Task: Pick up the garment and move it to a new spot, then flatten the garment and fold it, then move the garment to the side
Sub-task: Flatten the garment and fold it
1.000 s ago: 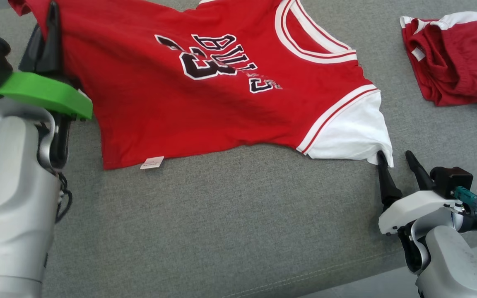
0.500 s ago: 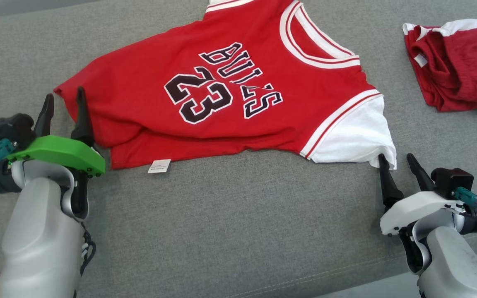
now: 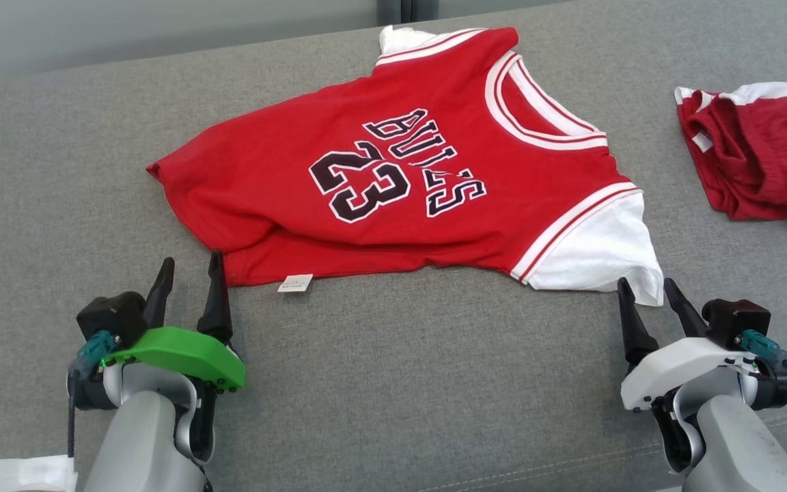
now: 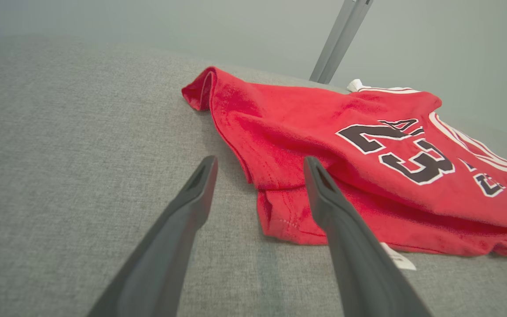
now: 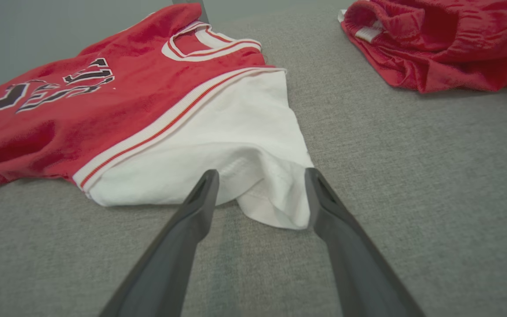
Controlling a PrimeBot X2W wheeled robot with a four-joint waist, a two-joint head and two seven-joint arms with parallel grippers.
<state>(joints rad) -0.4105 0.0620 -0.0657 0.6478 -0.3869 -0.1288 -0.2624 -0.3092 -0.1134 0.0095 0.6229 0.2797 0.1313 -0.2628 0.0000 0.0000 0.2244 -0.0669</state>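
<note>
Across the middle of the grey cushion (image 3: 393,396), reaching toward its far edge: red shirt (image 3: 264,184), spread print-up, hem creased and doubled near the label (image 3: 296,282). Looks to be the flattening step, with folding not yet begun. Just short of the hem corner, toward the near edge: left gripper (image 3: 192,260), released. Over by the white sleeve (image 3: 591,253): right gripper (image 3: 644,281), likewise released, straddling the sleeve tip, possibly touching it, hard to say. Calls next for closing on hem corner and sleeve tip, then drawing both outward to take out the creases. Toward the right edge, well apart: second red garment (image 3: 762,157).
</note>
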